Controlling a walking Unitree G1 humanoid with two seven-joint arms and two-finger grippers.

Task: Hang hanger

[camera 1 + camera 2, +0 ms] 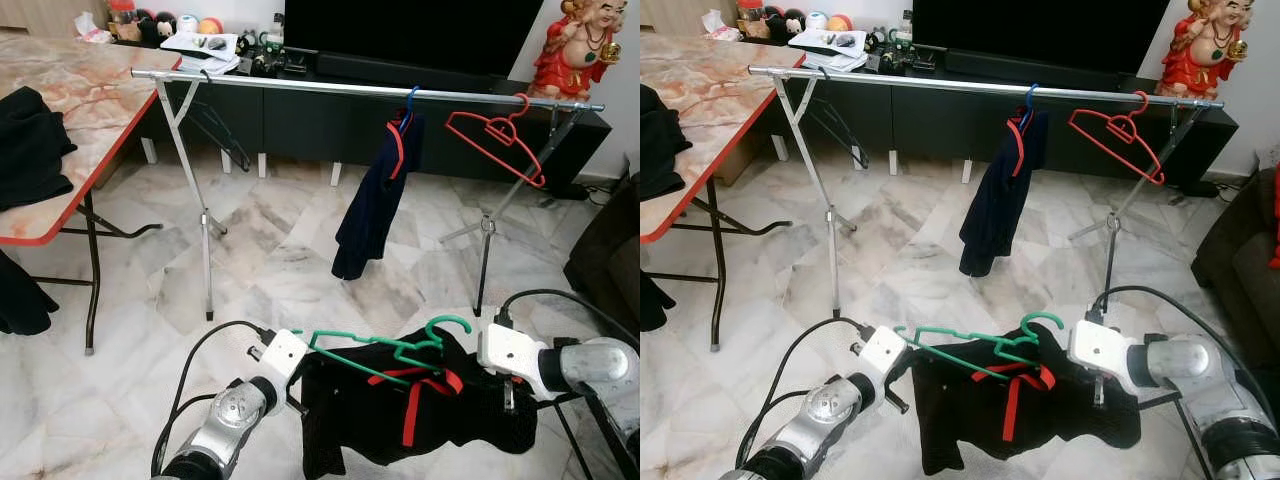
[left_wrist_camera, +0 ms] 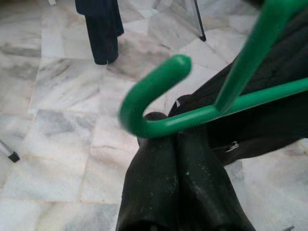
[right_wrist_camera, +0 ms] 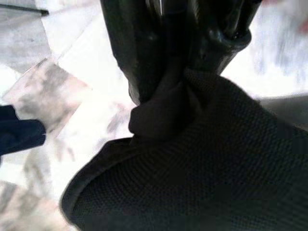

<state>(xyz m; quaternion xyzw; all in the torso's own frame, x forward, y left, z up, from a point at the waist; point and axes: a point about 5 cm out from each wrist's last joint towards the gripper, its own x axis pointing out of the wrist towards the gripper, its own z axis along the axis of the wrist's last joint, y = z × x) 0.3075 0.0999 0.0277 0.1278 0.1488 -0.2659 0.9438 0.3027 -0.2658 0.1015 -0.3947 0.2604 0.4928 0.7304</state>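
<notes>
Green hanger [image 1: 385, 352] lying across left gripper's closed fingers; right gripper [image 3: 192, 72] clenches black garment [image 1: 420, 410].

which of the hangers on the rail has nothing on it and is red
The red hanger near the rail's right end: it hangs bare and tilted. The blue-hooked hanger beside it carries a dark garment.

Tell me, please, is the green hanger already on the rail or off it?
Off it. The green hanger sits low above the floor, in the black garment held between both grippers, well below the rail.
</notes>
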